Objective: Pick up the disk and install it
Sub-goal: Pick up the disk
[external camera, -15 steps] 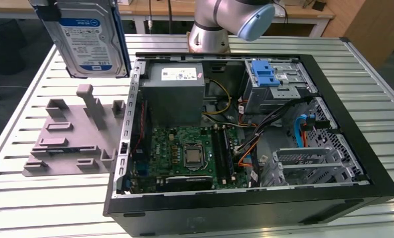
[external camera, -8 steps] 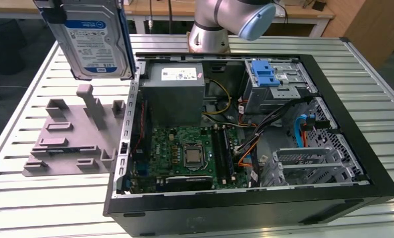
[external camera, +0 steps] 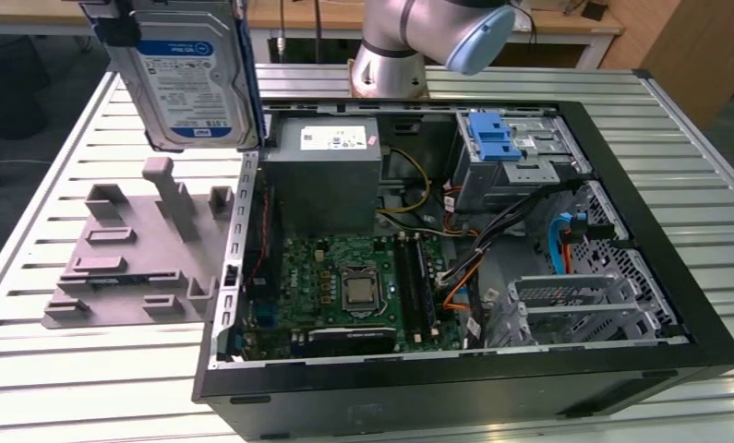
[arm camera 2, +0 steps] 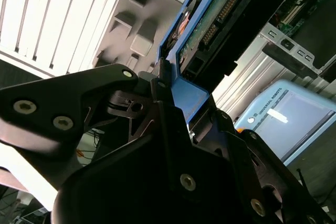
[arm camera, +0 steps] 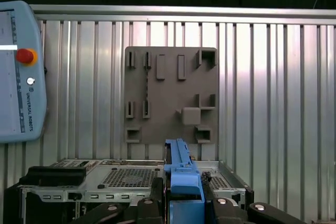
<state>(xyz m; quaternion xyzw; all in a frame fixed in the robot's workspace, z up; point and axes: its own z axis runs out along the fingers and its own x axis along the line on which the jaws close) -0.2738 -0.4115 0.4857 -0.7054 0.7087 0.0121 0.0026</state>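
Note:
The disk (external camera: 188,78), a silver hard drive with a white-and-blue label in a blue carrier bracket, hangs upright in the air above the table. It is at the exterior view's upper left, over the gap between the grey fixture (external camera: 133,249) and the open computer case (external camera: 465,378). My gripper (arm camera: 184,195) is shut on the disk's blue carrier (arm camera: 181,166), with a black finger on each side. In the second wrist view the gripper (arm camera 2: 167,85) clamps the bracket's end, and the disk's green circuit board (arm camera 2: 210,30) faces the camera.
The case lies open on the slatted metal table (external camera: 71,369). Inside are a grey power supply (external camera: 323,171), the motherboard (external camera: 342,286), a blue-latched optical drive cage (external camera: 499,138) and a metal drive cage (external camera: 576,305). A teach pendant (arm camera: 18,72) is off to one side.

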